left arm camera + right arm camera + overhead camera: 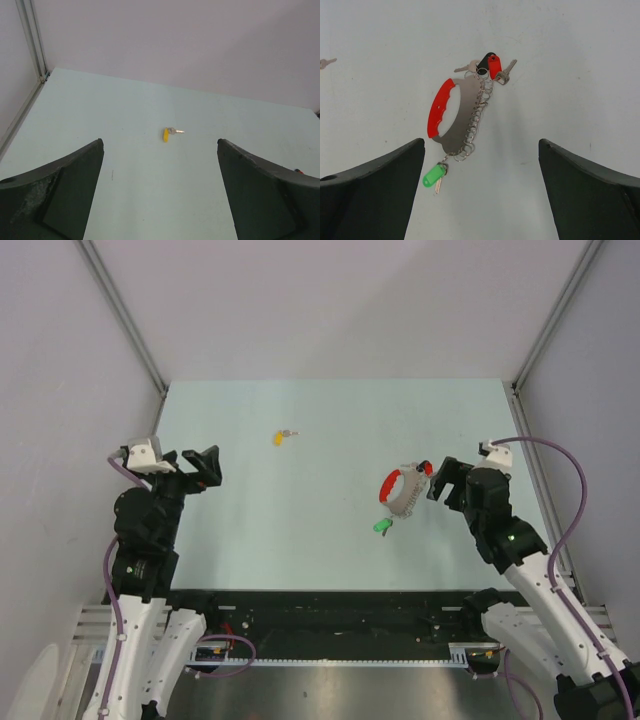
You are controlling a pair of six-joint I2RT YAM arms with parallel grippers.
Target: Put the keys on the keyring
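The keyring (462, 117) lies right of centre in the overhead view, the green key (434, 176) on a loop at its lower end, the red key (494, 65) at its upper end — both look threaded already. The yellow key (166, 134) lies alone, upper left of centre — that one, I judge, is left. My right pincer (438, 480), just beside the keyring, and my left pincer (190, 458), far left, both stand spread, empty.

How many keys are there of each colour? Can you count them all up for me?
Yellow key: 1
Green key: 1
Red key: 1
Black key: 1
Total: 4
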